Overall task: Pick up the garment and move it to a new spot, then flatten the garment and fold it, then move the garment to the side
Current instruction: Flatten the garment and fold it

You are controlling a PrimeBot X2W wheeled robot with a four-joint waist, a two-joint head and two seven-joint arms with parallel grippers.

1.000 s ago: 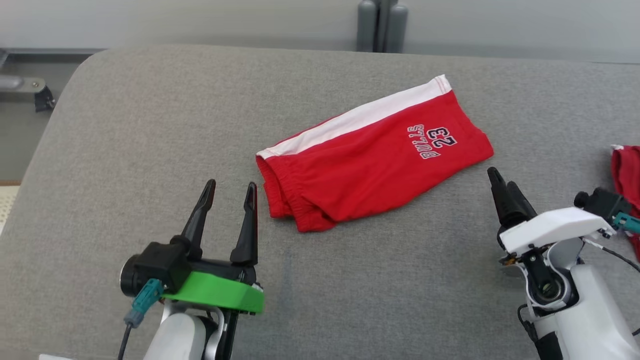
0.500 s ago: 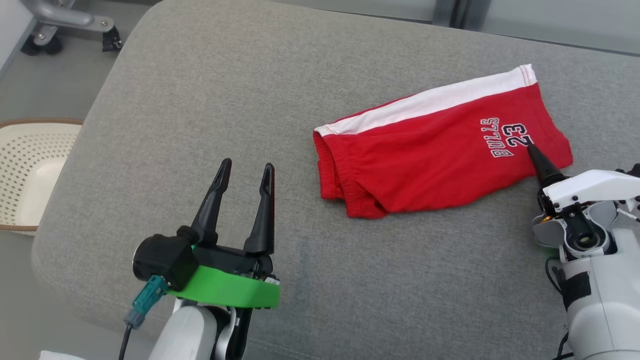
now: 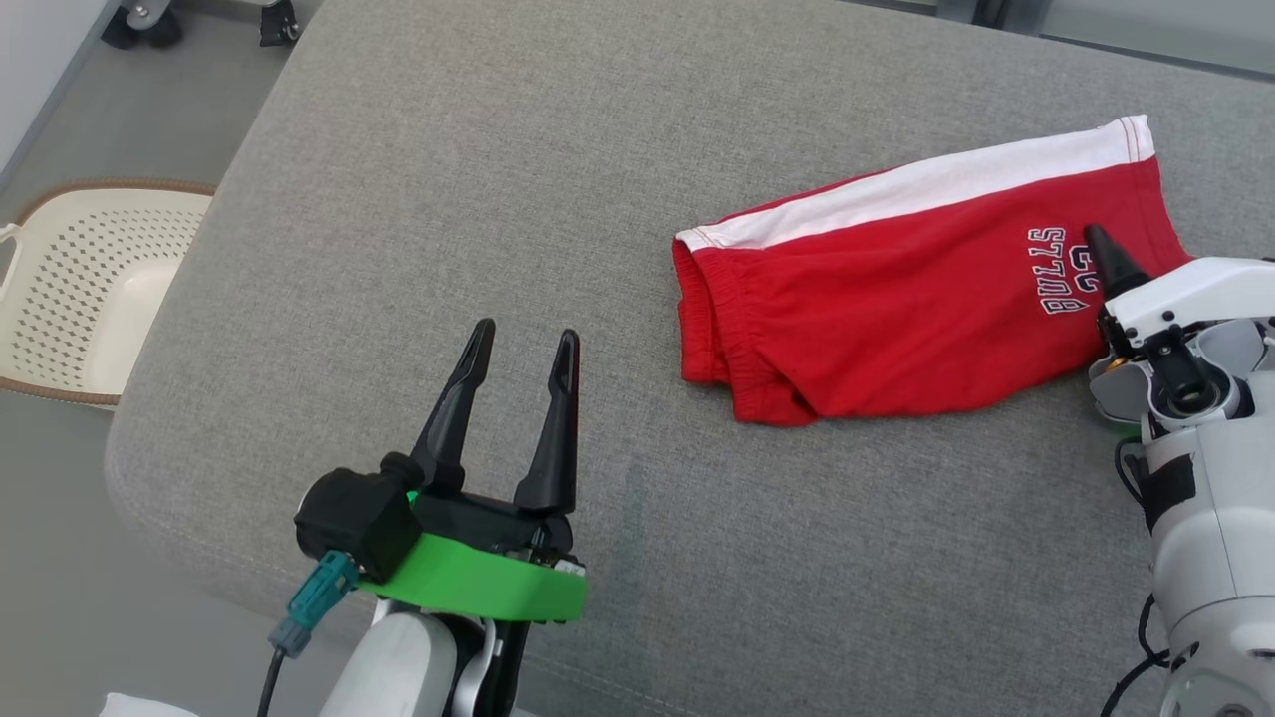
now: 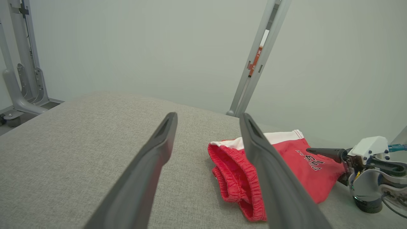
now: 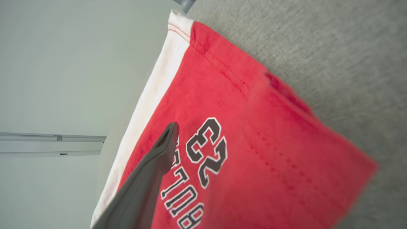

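The garment, red shorts with a white side stripe and a dark "BULLS 23" print, lies folded on the right part of the grey surface. Its elastic waistband is toward the left and its leg hem toward the far right. The right claw is at the garment's right end, turned on its side with its jaws spread wide. One dark finger reaches over the print beside the number (the other is hidden by blurred red cloth). The left claw is open and empty at the near left, well apart from the waistband, fingers pointing far. A pale perforated basket sits on the floor off the surface's left edge.
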